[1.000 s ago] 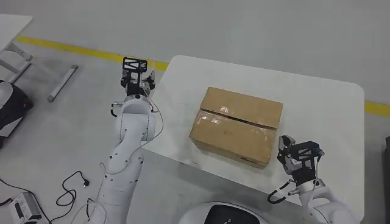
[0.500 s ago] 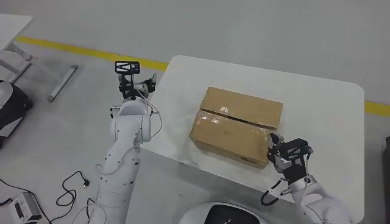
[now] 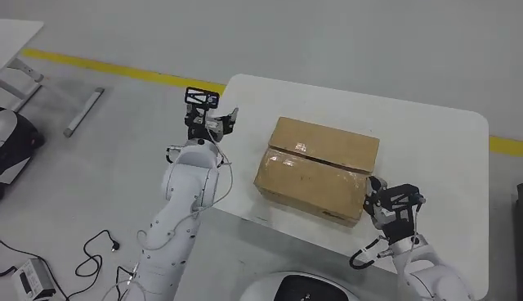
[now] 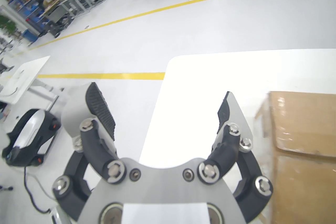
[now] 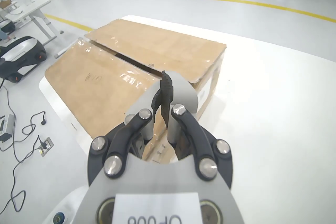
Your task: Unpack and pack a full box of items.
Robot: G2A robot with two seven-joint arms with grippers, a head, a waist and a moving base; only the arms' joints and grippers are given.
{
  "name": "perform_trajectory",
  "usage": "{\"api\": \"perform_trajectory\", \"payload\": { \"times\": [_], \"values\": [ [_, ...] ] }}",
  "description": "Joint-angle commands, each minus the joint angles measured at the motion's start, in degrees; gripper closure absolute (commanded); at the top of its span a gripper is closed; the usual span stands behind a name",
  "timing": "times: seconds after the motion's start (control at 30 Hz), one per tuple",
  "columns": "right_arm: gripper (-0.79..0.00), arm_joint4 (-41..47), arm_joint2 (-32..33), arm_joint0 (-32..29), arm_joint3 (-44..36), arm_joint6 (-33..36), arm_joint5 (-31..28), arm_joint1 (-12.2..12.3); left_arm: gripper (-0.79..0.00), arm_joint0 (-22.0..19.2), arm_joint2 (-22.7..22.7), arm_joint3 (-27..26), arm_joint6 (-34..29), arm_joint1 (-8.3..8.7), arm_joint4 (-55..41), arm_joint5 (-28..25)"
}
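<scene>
Top view showed me the white bench with rounded corners. On it lay the box, a brown cardboard one, flat on the part of the bench nearer to the robot. Its two top flaps were shut and met along a dark seam, and shiny clear tape covered a part of them.

From the left wrist view I saw the left end effector released, with its two fingers spread wide. It hung at the left edge of the bench, well apart from the box.

From the right wrist view I saw the right end effector clenched on nothing, its fingers pressed together. It stood just beside the near right corner of the box, a little above the top face. Whether it touched the cardboard I could not tell.
</scene>
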Motion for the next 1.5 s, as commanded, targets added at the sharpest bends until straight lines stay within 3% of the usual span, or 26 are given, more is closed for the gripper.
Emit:
{"api": "perform_trajectory", "payload": {
  "times": [0.0,0.33,0.53,0.67,0.97,1.27,1.3,1.33,1.37,1.43,1.47],
  "values": [
    [0.0,0.26,2.3,-1.55,-2.1,-0.54,0.34,0.27,-0.785,-0.35,4.29,-0.39,0.0,-0.19,-0.13,-2.81],
    [0.0,4.4,14.83,-9.56,-8.98,-1.57,0.73,1.44,-0.785,-8.63,24.73,8.44,-0.16,-2.04,3.69,-10.45],
    [0.0,6.32,18.01,-12.67,-9.88,-2.43,1.3,1.6,-0.785,-13.33,31.53,14.24,-2.92,-3.21,7.43,-12.56],
    [0.0,6.79,18.48,-13.84,-10.4,-2.91,1.44,1.6,-0.785,-15.17,33.47,16.75,-4.95,-3.66,10.09,-13.85],
    [0.0,7.0,18.77,-14.48,-11.27,-2.84,2.24,1.58,-0.785,-16.88,33.19,17.64,-9.49,-3.86,12.49,-18.74],
    [0.0,7.18,18.73,-14.44,-11.59,-2.89,2.62,1.54,-0.785,-18.27,34.15,20.57,-4.19,-3.91,21.03,-18.66],
    [0.0,7.17,18.74,-14.51,-11.59,-2.94,2.62,1.54,-0.68,-18.36,34.26,20.85,-3.01,-3.9,21.7,-18.85],
    [0.0,7.18,18.77,-14.56,-11.57,-3.01,2.67,1.53,-0.425,-18.39,34.3,21.18,-2.03,-3.88,22.52,-18.76],
    [0.0,7.31,18.75,-14.62,-11.56,-3.03,2.7,1.52,-0.357,-18.28,34.37,21.52,-1.41,-3.88,23.06,-18.82],
    [0.0,7.5,18.76,-14.7,-11.58,-3.15,2.79,1.51,-0.348,-18.03,34.5,21.9,-0.94,-3.87,23.73,-19.83],
    [0.0,7.5,18.75,-14.73,-11.59,-3.18,2.79,1.5,-0.271,-17.95,34.38,21.76,-0.87,-3.89,23.8,-19.93]
  ]
}}
